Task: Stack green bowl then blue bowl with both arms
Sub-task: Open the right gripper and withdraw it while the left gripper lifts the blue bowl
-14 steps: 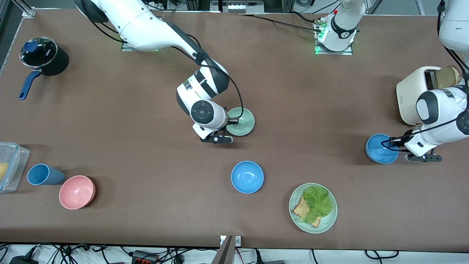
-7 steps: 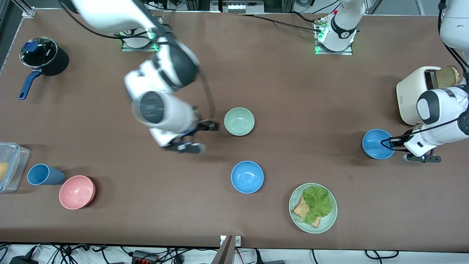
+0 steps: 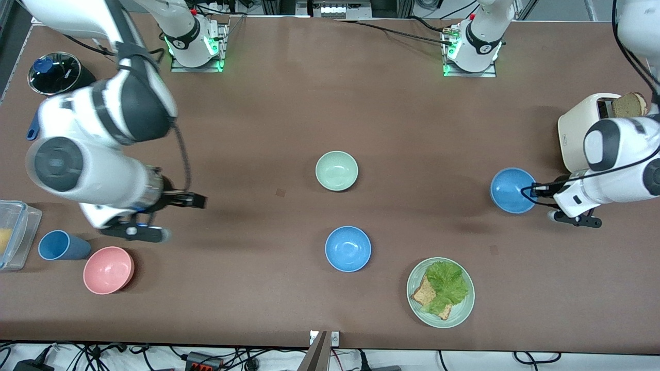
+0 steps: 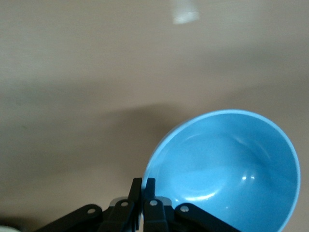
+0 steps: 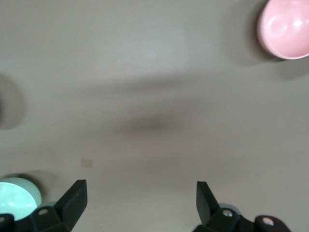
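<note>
Blue bowl, pinched by its rim in the left gripper over the table's left-arm end, hangs tilted, presumably for stacking into the green bowl mid-table, while the right gripper, fingers apart and empty, hangs near the pink bowl.

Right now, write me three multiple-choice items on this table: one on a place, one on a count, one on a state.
1. The left gripper holds which bowl?
A. green bowl
B. blue bowl
C. pink bowl

2. How many blue bowls are in view?
A. one
B. two
C. three

3. The right gripper is:
A. open
B. shut on the cup
C. shut on the plate

Key: 1 B, its fingers pinch the rim of the blue bowl near the toaster. 2 B, a second blue bowl sits nearer the camera than the green bowl. 3 A, its fingers stand spread with nothing between.
</note>
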